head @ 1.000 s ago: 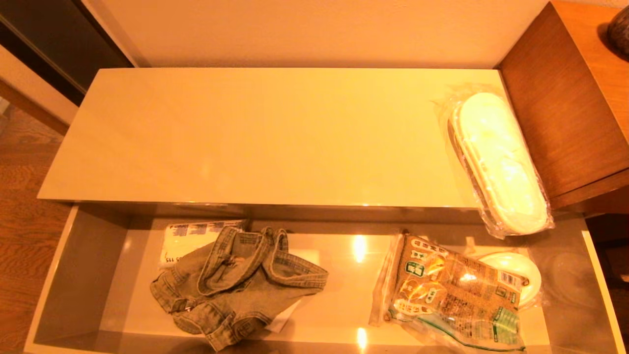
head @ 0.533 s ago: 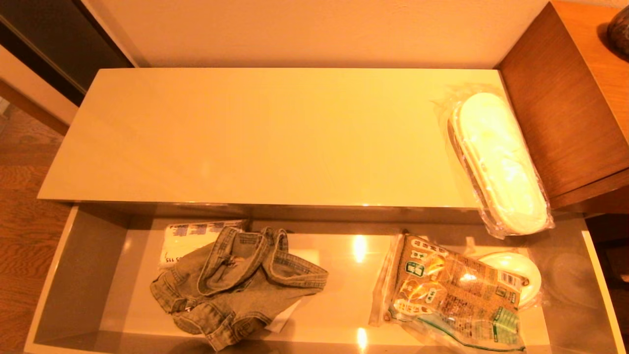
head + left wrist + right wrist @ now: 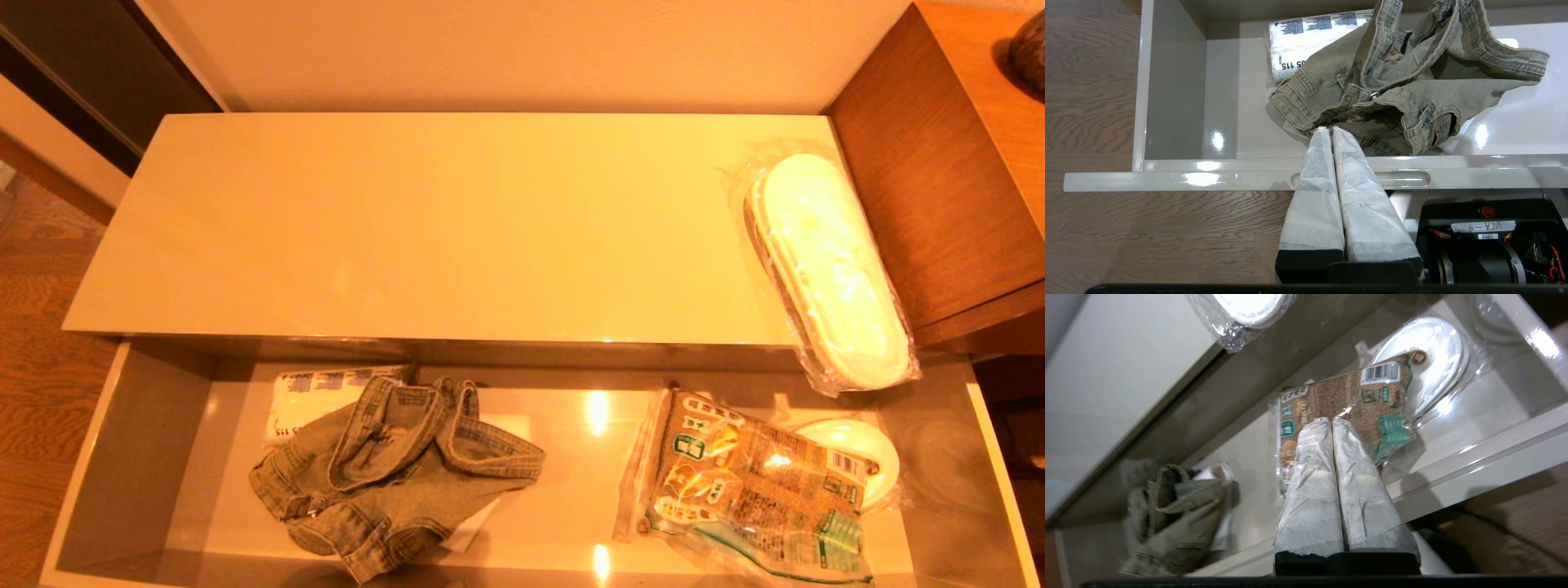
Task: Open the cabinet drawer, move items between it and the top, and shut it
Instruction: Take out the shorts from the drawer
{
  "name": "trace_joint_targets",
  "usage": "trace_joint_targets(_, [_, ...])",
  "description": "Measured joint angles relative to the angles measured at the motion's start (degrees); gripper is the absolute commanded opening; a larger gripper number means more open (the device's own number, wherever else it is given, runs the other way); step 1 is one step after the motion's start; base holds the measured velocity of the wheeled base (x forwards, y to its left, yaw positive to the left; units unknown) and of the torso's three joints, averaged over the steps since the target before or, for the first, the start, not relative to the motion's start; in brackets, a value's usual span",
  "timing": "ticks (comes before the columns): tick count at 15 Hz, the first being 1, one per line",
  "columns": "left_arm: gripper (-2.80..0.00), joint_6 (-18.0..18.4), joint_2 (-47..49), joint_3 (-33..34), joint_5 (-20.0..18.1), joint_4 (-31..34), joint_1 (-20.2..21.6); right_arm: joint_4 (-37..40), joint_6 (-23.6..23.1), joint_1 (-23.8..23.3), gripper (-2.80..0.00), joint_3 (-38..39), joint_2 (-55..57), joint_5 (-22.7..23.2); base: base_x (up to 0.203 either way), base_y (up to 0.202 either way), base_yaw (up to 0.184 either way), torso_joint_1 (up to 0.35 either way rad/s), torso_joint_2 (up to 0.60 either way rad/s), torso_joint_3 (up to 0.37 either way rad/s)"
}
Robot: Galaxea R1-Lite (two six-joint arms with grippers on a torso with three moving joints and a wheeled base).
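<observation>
The drawer (image 3: 131, 457) stands pulled out below the cabinet (image 3: 441, 229) and holds five things: one denim garment (image 3: 392, 469) left of centre lying partly on one tissue pack (image 3: 306, 400) and one flat white item, and to the right one food bag (image 3: 751, 490) lying partly on one wrapped slipper pack (image 3: 857, 457). A second slipper pack (image 3: 824, 269) lies on the top at its right end, overhanging the front edge, beside the brown unit (image 3: 939, 188). Both tools are clenched and empty: the left tool (image 3: 1329, 130) above the drawer's front by the garment, the right tool (image 3: 1331, 421) above the food bag.
</observation>
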Motion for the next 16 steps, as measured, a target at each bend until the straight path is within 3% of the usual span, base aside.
trace_joint_targets(3, [-2.80, -0.1, 0.0, 0.0, 0.1, 0.0, 0.0, 0.0, 1.9, 0.0, -2.80, 0.0, 0.0, 0.0, 0.000, 0.000, 0.000, 0.000, 0.00, 0.000])
trace_joint_targets(10, [-2.80, 0.1, 0.0, -0.1, -0.2, 0.1, 0.0, -0.2, 0.7, 0.0, -2.80, 0.0, 0.0, 0.8, 0.000, 0.000, 0.000, 0.000, 0.00, 0.000])
trace_joint_targets(13, [-2.80, 0.1, 0.0, -0.1, -0.2, 0.1, 0.0, -0.2, -8.4, 0.0, -2.80, 0.1, -0.1, 2.5, 0.000, 0.000, 0.000, 0.000, 0.00, 0.000])
trace_joint_targets(16, [-2.80, 0.1, 0.0, -0.1, -0.1, 0.0, 0.0, -1.2, -20.7, 0.0, -2.80, 0.3, -0.1, 2.3, 0.000, 0.000, 0.000, 0.000, 0.00, 0.000])
